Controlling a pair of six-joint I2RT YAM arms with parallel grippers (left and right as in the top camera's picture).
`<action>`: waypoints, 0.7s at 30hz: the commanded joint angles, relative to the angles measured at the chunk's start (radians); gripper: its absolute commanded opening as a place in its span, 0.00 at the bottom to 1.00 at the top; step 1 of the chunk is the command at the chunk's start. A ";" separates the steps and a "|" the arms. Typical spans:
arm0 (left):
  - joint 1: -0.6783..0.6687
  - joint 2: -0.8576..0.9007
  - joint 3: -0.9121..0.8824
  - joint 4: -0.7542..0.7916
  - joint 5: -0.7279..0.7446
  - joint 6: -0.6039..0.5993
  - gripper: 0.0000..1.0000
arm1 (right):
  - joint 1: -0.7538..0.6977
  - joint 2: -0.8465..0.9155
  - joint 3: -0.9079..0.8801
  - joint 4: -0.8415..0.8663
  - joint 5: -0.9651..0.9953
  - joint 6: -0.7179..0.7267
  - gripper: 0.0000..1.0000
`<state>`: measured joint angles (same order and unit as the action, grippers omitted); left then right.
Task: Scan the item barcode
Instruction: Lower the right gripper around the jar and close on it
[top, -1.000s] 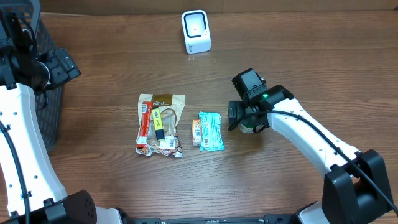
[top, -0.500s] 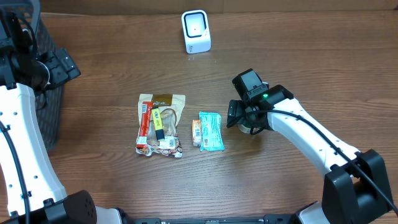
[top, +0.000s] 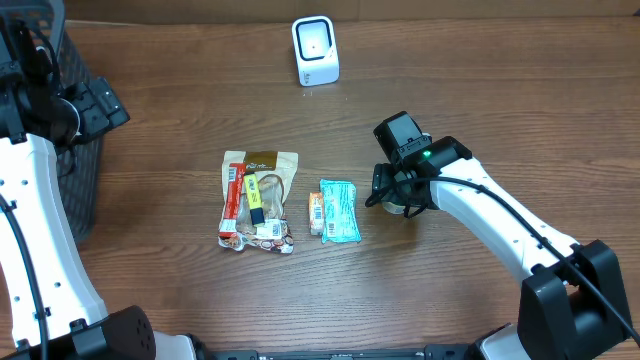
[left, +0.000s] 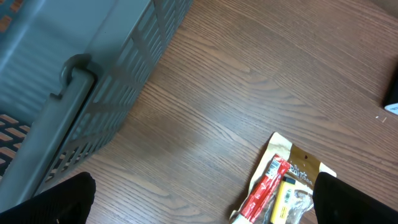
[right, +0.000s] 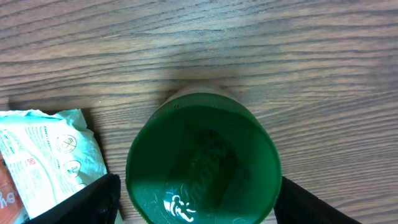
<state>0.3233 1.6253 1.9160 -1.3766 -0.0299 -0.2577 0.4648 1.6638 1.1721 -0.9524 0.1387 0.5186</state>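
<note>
Right wrist camera looks straight down on the green-lidded container (right: 202, 165), upright on the counter (right: 311, 62) near a teal packet (right: 50, 149). It looks rigid, light and probably slick, best pinched across the round lid. The right gripper (right: 199, 202) straddles that lid; whether it grips cannot be told.

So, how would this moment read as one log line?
right gripper: straddles green container on table, grip unclear | left gripper: open, empty
</note>
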 joint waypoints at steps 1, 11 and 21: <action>0.002 -0.006 0.017 0.000 0.004 0.008 1.00 | 0.000 -0.001 -0.002 0.003 0.022 -0.024 0.79; 0.002 -0.006 0.017 0.000 0.004 0.008 1.00 | 0.000 -0.001 -0.006 -0.024 0.022 -0.136 0.79; 0.002 -0.006 0.017 0.000 0.004 0.008 1.00 | 0.000 -0.001 -0.006 0.024 0.022 -0.183 0.86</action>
<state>0.3233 1.6253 1.9160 -1.3766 -0.0299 -0.2577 0.4648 1.6638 1.1717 -0.9470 0.1463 0.3511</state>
